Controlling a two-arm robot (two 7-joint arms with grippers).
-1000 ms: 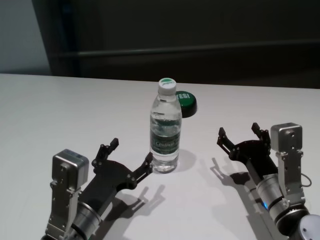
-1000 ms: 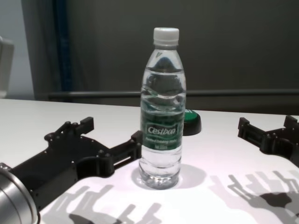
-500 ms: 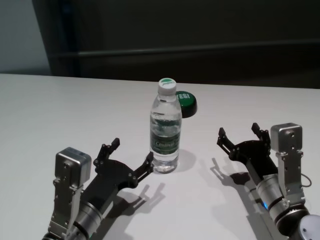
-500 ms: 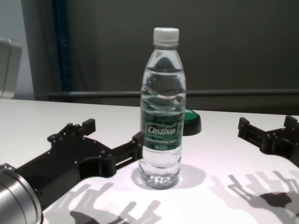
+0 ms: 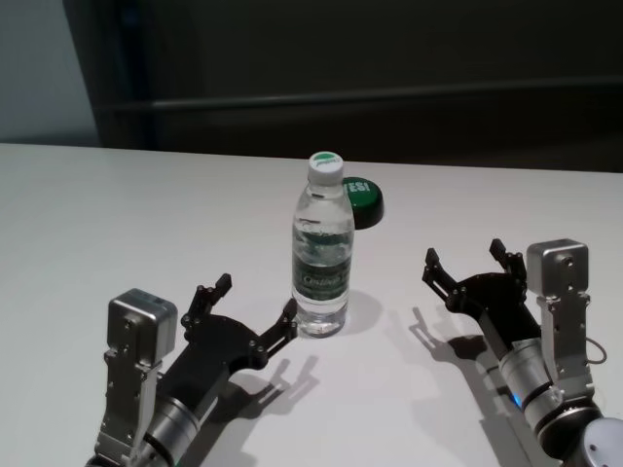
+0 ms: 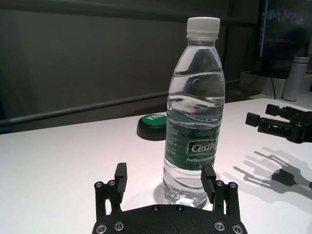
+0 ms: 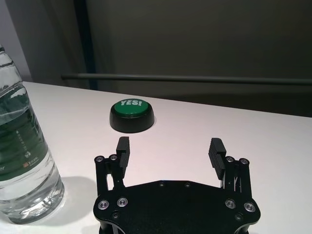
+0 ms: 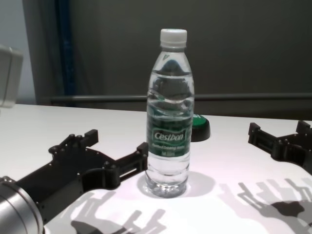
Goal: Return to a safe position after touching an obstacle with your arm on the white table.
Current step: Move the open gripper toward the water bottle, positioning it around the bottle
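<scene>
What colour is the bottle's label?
Green with white lettering, on the bottle; clearest in the chest view.

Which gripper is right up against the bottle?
The left gripper: one open finger reaches the bottle base. The right gripper sits well clear, also open.

Bright overhead light, crisp multiple finger shadows, dim backdrop

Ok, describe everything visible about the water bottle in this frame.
The water bottle is clear ribbed plastic with a white screw cap and a green Cestbon label, nearly full. It stands upright on the white table, in front of a green button. The open left hand sits beside its base, one fingertip at or almost touching it; contact cannot be confirmed.
</scene>
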